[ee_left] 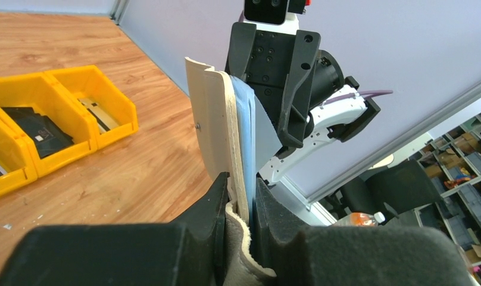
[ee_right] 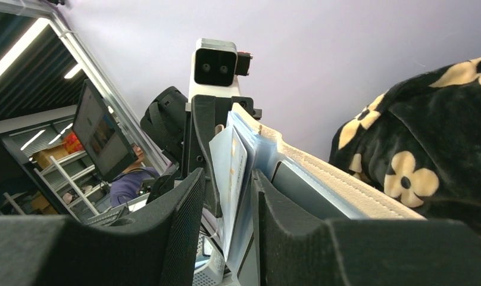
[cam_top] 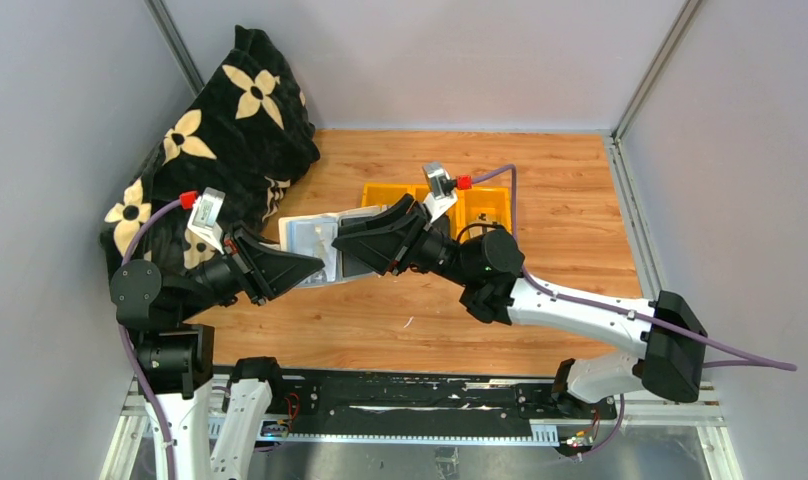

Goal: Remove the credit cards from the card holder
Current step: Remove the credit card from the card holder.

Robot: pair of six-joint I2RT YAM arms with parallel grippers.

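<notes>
The card holder (cam_top: 313, 240) is held up off the table between my two grippers. My left gripper (cam_top: 315, 268) is shut on one edge of it. In the left wrist view my left gripper (ee_left: 241, 199) pinches its cream outside and blue lining, and the holder (ee_left: 214, 113) stands upright above the fingers. My right gripper (cam_top: 342, 245) reaches in from the other side. In the right wrist view my right gripper (ee_right: 229, 193) is open, its jaws either side of a pale credit card (ee_right: 233, 158) that sticks out of the holder's blue-grey pockets (ee_right: 297, 179), with a gap to the left finger.
Yellow bins (cam_top: 485, 205) stand on the wooden table behind my right arm; in the left wrist view the bins (ee_left: 116, 98) have flat dark items lying in them. A black cloth with cream flowers (cam_top: 230, 110) fills the back left corner and shows in the right wrist view (ee_right: 428, 137).
</notes>
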